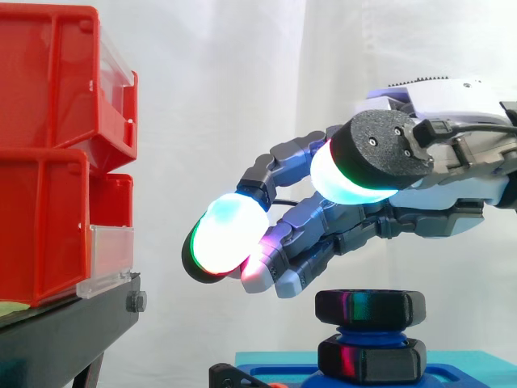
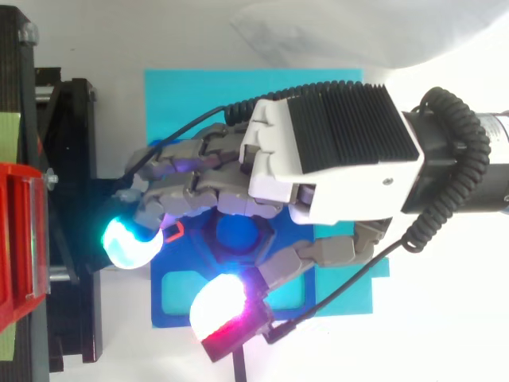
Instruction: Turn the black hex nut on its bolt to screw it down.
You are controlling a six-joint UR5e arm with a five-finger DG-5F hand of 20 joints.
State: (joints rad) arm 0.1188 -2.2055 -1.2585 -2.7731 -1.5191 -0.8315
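Black hex nut, beneath fingers, apart

No writing, number or sign can be read anywhere here. A yellow-green strip lies on the black stand at its left edge, under the red bins. Whether anything is printed on it cannot be told.

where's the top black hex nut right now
In the side view the top black hex nut sits at lower right on the blue bolt, just below the hand and above a second black hex piece.
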